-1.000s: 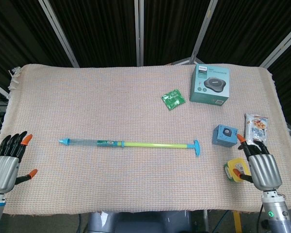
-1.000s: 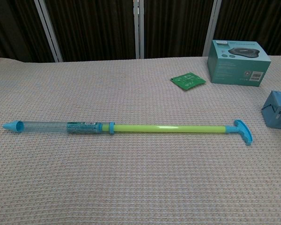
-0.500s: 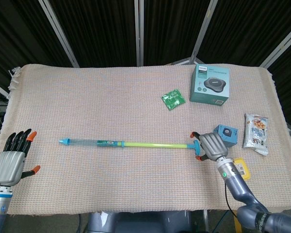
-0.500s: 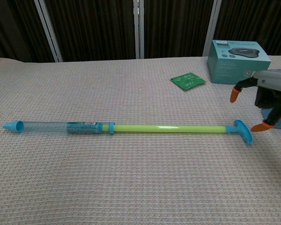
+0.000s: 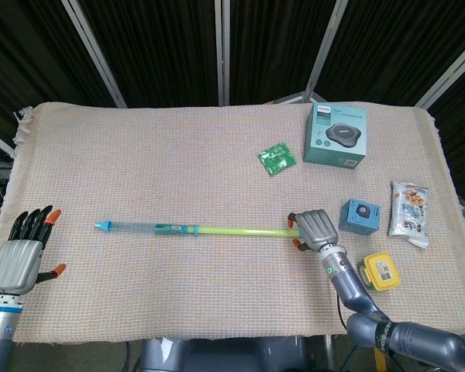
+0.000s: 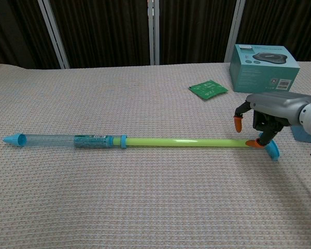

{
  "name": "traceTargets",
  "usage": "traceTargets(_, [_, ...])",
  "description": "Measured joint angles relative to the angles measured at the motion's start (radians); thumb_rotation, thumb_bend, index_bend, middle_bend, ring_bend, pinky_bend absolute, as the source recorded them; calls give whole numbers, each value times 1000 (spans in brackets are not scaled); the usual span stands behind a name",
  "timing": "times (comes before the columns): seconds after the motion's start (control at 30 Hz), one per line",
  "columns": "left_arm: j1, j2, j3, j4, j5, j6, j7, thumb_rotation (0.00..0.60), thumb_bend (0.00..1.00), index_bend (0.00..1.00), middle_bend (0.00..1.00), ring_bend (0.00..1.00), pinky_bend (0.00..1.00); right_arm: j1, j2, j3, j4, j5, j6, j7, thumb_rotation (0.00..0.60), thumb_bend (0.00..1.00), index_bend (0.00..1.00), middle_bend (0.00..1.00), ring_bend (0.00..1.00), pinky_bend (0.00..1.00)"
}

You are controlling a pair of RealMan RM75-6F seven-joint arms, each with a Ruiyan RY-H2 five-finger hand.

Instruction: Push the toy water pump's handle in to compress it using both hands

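Bare cloth (image 5: 139, 170) flanks the pump (image 5: 201, 229); blue cube (image 5: 360, 216) crowds its handle end.

The toy water pump (image 5: 198, 229) lies lengthwise across the table's (image 5: 139, 155) middle, its handle (image 6: 271, 147) toward the right edge under the right hand (image 5: 315, 229). The left hand (image 5: 22, 256) sits at the left edge. A box (image 5: 338, 134) stands near the far right corner, a packet (image 5: 276, 157) just left of it

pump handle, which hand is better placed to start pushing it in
Right. The right hand is already over the pump handle, while the left hand sits open near the table edge, well clear of the pump.
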Motion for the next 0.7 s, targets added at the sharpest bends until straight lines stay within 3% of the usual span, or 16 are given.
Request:
traceTargets(0.33, [-9, -4, 1, 6, -6, -10, 2, 600, 0, 0, 0, 0, 0, 32, -59, -36, 101, 29, 12, -39, 600, 239, 490, 1000, 1000, 1000])
traceTargets(0.7, [-17, -12, 2, 11, -19, -24, 15, 600, 0, 0, 0, 0, 0, 42, -69, -54, 136, 30, 12, -31, 600, 242, 528, 1000, 1000, 1000])
